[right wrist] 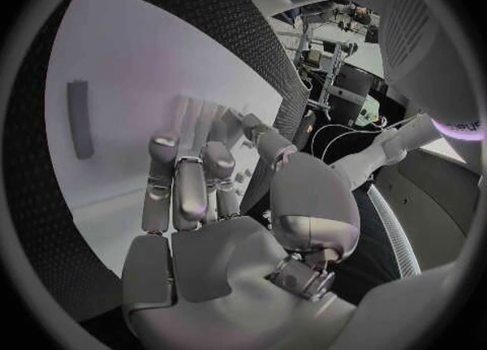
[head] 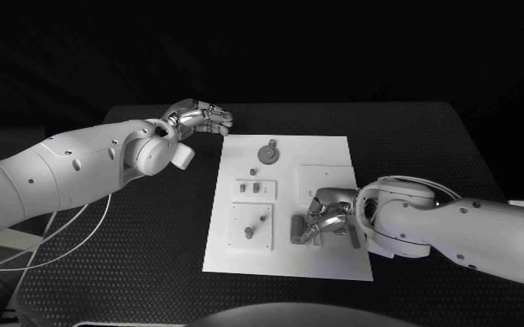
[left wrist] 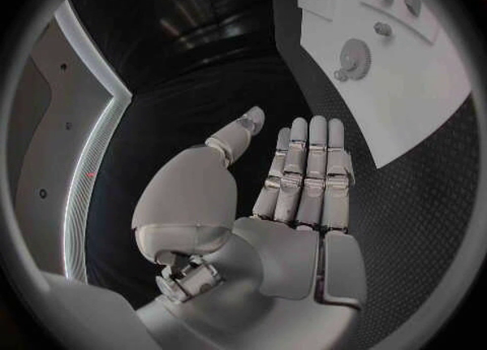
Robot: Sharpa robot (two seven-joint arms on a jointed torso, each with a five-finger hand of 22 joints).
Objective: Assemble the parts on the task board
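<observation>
The white task board [head: 286, 260] lies in the middle of the black table. On it are a round grey gear-like part [head: 269, 152] at the far end, a small knob [head: 254, 171], a small plate with two pieces [head: 257, 188] and a larger plate with a peg [head: 251, 227]. A long grey bar [head: 298, 228] lies flat near the board's near right. My right hand [head: 328, 217] hovers over the board just beside that bar [right wrist: 79, 118], fingers slightly bent and holding nothing I can see. My left hand [head: 199, 117] stays over the table off the board's far left corner, fingers [left wrist: 304, 171] straight and empty.
A square raised plate [head: 325, 179] sits on the board just beyond my right hand. White cables [head: 44, 244] trail over the table's near left. The gear [left wrist: 355, 58] and the board's far end lie ahead of my left hand.
</observation>
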